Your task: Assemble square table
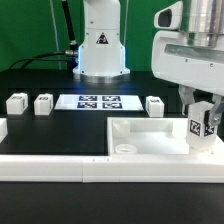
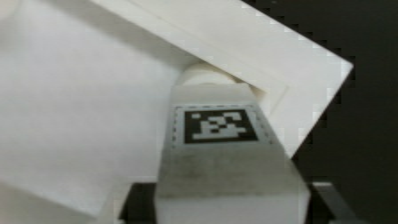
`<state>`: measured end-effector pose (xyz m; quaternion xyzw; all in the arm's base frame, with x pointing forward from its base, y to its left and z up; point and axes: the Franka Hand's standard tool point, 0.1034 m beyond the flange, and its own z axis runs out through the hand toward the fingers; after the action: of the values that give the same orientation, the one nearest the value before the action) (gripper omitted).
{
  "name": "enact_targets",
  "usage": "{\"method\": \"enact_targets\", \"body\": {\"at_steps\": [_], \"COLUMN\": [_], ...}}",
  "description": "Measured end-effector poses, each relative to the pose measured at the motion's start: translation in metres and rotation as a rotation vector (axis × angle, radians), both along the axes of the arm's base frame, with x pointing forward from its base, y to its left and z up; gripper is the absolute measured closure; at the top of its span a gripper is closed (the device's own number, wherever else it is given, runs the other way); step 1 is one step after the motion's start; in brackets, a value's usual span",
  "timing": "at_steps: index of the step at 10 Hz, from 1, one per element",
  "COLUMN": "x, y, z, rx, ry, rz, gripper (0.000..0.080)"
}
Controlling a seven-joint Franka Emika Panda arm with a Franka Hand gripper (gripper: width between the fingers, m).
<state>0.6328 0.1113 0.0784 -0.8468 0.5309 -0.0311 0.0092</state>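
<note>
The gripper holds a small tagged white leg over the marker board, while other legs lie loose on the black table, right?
Not quite: the exterior view shows the gripper holding the leg over a corner of the white tabletop, not the marker board. The other legs do lie loose on the black table.

Matte black work surface [image 1: 40, 135] set before a green backdrop [image 1: 25, 25], evenly lit. The marker board [image 1: 100, 101] lies flat at mid-surface; a long white border rail [image 1: 50, 168] runs across the foreground.
</note>
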Motion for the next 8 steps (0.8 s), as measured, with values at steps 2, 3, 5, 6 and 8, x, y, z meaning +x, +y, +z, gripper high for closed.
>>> {"method": "enact_targets", "body": {"at_steps": [2, 3, 5, 6, 8], "x": [-0.0020, -0.0033, -0.0041, -0.0041, -0.0059], "y": [-0.0004, 0.0014, 0.0074, 0.0073, 0.0076], "z": [-0.0002, -0.0006, -0.0004, -0.0003, -0.0009], "rx": [0.022, 0.046, 0.069, 0.068, 0.057], "ry": [-0.002, 0.001, 0.003, 0.003, 0.014], "rz": [-0.239, -0.382, -0.545, -0.531, -0.440], "gripper": [0.0508, 0.0508, 0.0507, 0.0507, 0.0507]}}
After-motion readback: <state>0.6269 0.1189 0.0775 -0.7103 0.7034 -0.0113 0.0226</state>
